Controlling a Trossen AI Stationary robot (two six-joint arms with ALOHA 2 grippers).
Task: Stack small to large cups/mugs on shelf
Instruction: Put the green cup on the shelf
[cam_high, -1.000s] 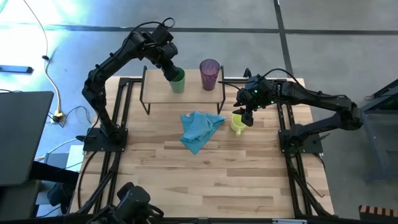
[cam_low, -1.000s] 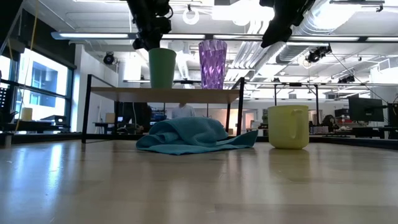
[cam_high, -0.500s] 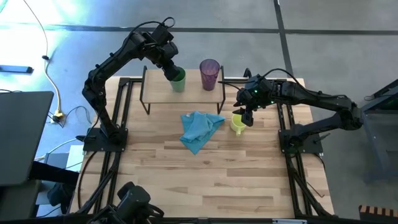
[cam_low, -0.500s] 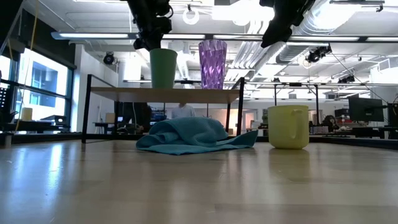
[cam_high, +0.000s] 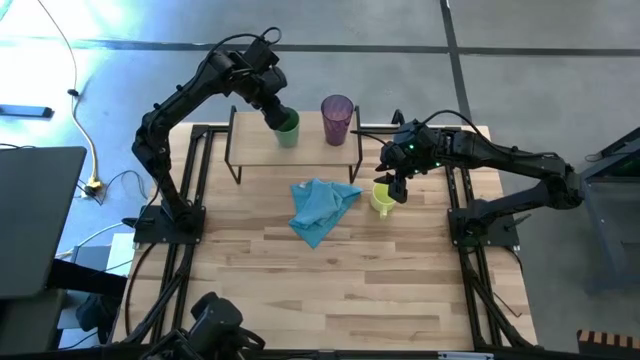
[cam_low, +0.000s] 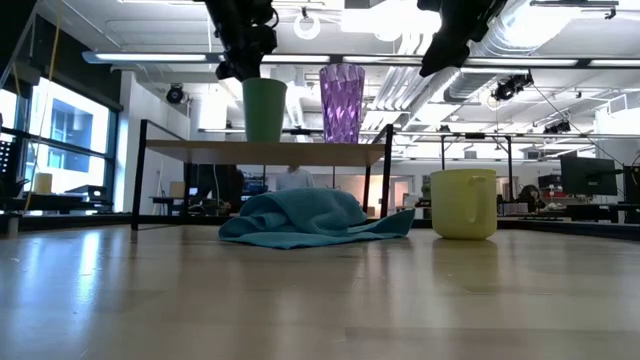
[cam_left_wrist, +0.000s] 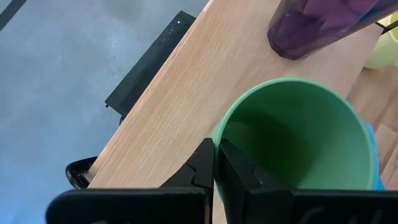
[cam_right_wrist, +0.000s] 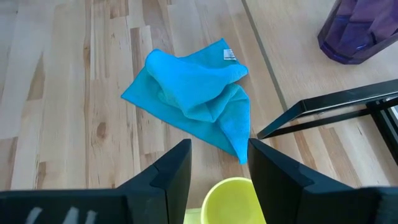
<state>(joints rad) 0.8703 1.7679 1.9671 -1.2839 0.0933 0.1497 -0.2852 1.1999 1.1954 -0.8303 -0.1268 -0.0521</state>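
1. Your desk (cam_high: 330, 290) is a slatted light-wood top on a grey floor; a low shelf (cam_high: 255, 150) on thin black legs stands at its far edge.
2. In the low view, the room behind shows ceiling pipes, strip lights and windows on one side.
3. Your left gripper (cam_left_wrist: 216, 163) is pinched shut on the rim of the green cup (cam_high: 287, 129), one finger inside the wall and one outside. The cup stands on the shelf, just beside the purple tumbler (cam_high: 337, 118).
4. Your right gripper (cam_right_wrist: 219, 163) hangs over the yellow mug (cam_high: 382, 198) with its fingers partly open, holding nothing. The mug sits on the desk, off the shelf's right end.
5. A blue cloth (cam_high: 320, 208) lies crumpled on the desk between shelf and mug.
6. The right gripper covers part of the mug from above, and its handle is hard to make out.
7. The left wrist view cuts off the tumbler's top, and the low view cuts off both grippers' upper parts.
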